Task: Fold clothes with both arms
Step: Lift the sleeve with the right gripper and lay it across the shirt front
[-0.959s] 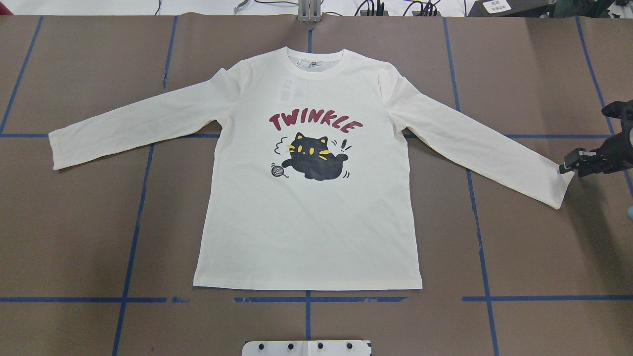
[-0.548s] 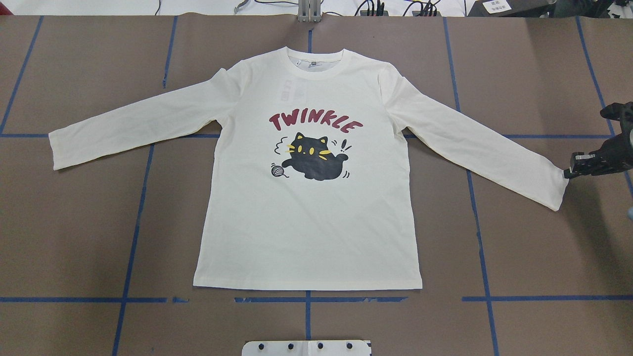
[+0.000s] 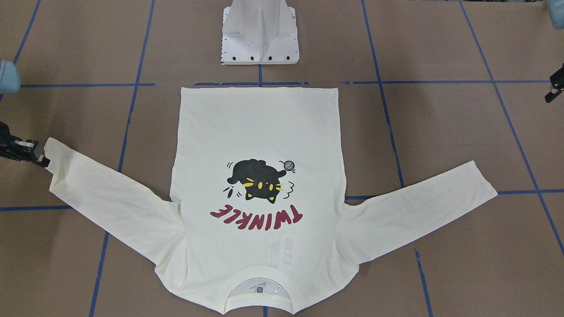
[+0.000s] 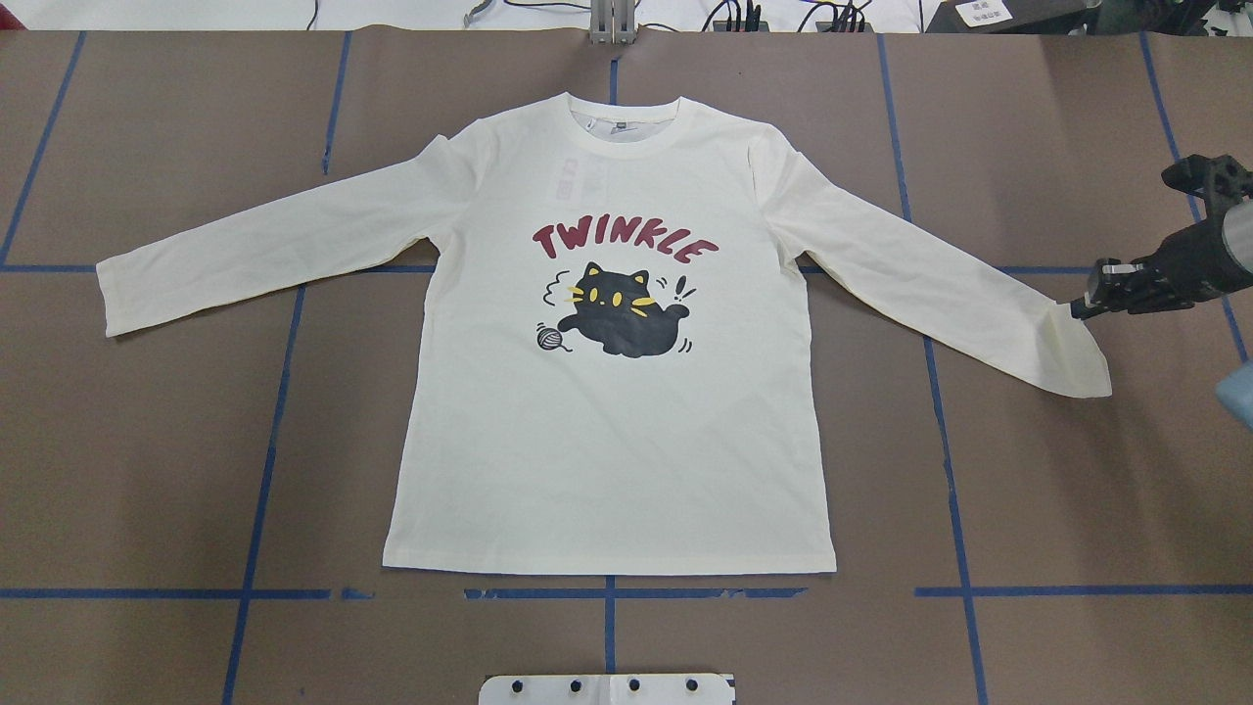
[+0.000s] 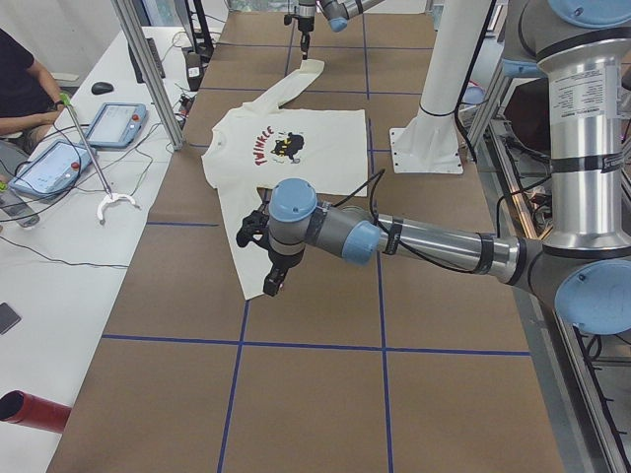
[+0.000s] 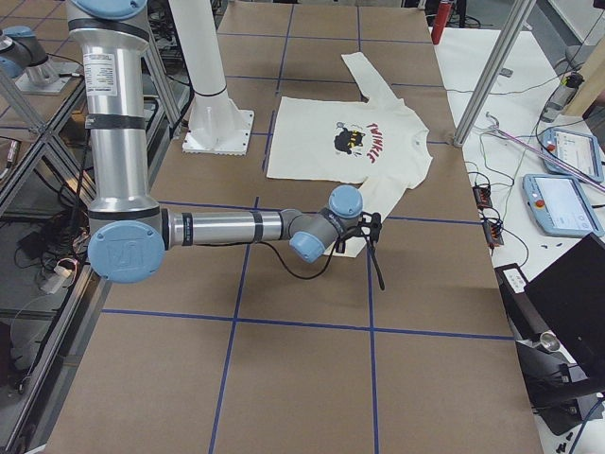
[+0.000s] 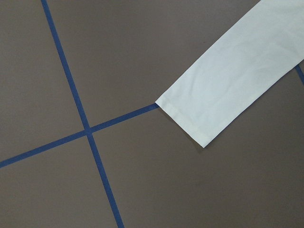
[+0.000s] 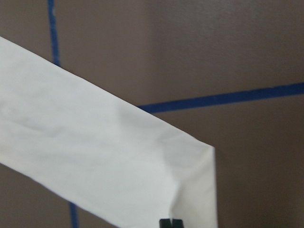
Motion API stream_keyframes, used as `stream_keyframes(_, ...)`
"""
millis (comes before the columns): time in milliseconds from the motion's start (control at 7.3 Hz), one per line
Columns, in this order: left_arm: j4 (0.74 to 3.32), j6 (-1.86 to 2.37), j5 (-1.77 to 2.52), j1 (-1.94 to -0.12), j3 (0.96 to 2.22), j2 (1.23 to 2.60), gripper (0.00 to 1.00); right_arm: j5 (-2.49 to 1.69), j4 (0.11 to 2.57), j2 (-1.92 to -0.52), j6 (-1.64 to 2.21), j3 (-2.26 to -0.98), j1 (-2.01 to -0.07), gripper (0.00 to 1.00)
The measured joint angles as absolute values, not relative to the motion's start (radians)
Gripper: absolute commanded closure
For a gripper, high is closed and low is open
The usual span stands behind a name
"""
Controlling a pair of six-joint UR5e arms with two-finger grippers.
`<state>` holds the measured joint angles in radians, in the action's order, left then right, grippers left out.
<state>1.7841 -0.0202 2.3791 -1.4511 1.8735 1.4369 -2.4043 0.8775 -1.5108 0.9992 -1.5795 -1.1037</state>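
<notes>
Right pincer [image 4: 1080, 309] is closed narrow on one corner of the cuff [image 4: 1082, 364]. My wrist view shows cloth rising to the fingertips, with a crease running out from the grip. The cuff's other corner lies flat on the table [image 4: 147, 470], just beside the pincer. The rest of that sleeve runs away from it to the shirt [image 4: 607, 441], which lies flat and print-up, well apart from the pincer at mid-table.

Left pincer [image 5: 272, 284] hangs over bare table near the other cuff [image 7: 190, 121], not touching it. Its wrist view looks straight down on that cuff with no fingers in view, so I cannot tell whether it stands wide or narrow.

Step in hand, as I read it: carry the right sleeve in across the chest.

How I'd run it:
- A one-corner grip will let the cuff twist and roll. I'd lift only enough to clear the table, so the free corner trails without flipping.
- Sweep away from the pincer's present spot toward the print in a low arc, letting the sleeve hinge at the shoulder seam. I don't want to drag the body off its line with the blue tape [image 4: 607, 592].
- Cotton is light and clings to the paper-like top. Go slow, or the shoulder bunches.
- Bring the left pincer down on its cuff corner so both sleeves go alike.
- Release only once the cuff lies flat.
</notes>
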Motion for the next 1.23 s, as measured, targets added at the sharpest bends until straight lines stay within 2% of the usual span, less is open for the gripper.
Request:
stream_keyframes(274,1.784,-0.02,2.385,-1.451,1.878,1.436,0.0,-2.403,1.149,-1.323,1.081,-1.718,-1.087,1.0)
stream_keyframes(548,1.784,-0.019,2.389,-1.452,1.885,1.434,0.0,-2.302,1.347,-1.025,1.277,-1.732,-0.972,1.0)
stream_keyframes(822,1.791,-0.017,2.389,-1.45,1.89,1.438,0.0,-2.041,1.375,-0.725,1.448,-1.587,-0.755,1.0)
stream_keyframes(1096,1.791,-0.016,2.389,-1.45,1.886,1.439,0.0,-1.831,1.294,-0.499,1.471,-1.304,-0.566,1.0)
stream_keyframes(1234,1.79,-0.015,2.389,-1.45,1.88,1.44,0.0,-1.752,1.24,-0.432,1.474,-1.175,-0.497,1.0)
